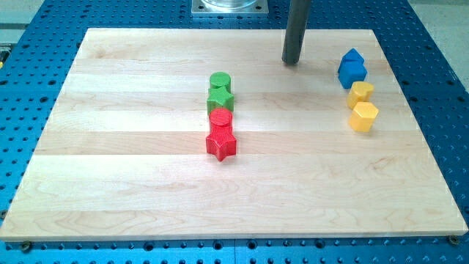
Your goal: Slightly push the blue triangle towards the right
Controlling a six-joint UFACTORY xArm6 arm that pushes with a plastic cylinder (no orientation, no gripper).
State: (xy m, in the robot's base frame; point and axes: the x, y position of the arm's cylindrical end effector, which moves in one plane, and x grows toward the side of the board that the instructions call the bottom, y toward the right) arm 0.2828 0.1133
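While the blue triangle (352,56) sits near the view's top right corner of the wooden board (132,183), its peaked end points toward the view's top, and its long axis seems to run from the view's top to bottom, though the shape is too small to read with certainty. It is a solid mid-blue, with a lighter upper face and darker sides. Directly below it, touching so closely that the two read almost as one lump, lies a blue block (353,73) of squarer outline.

Just beneath that pair is a small yellow block (360,93), and touching its lower edge a yellow hexagon (363,116); all four form a short column down the board's right side.

My tip (292,61) rests on the board to the view's left of the blue triangle, near it but apart. I end in a plain rod, so no jaws exist to be spread or pressed together.

Well apart, at the board's middle, another column runs downward: a green cylinder (220,81), a green star (220,98), a red cylinder (221,118) and a red star (221,144), each touching the next. A blue perforated table (44,15) surrounds the board.
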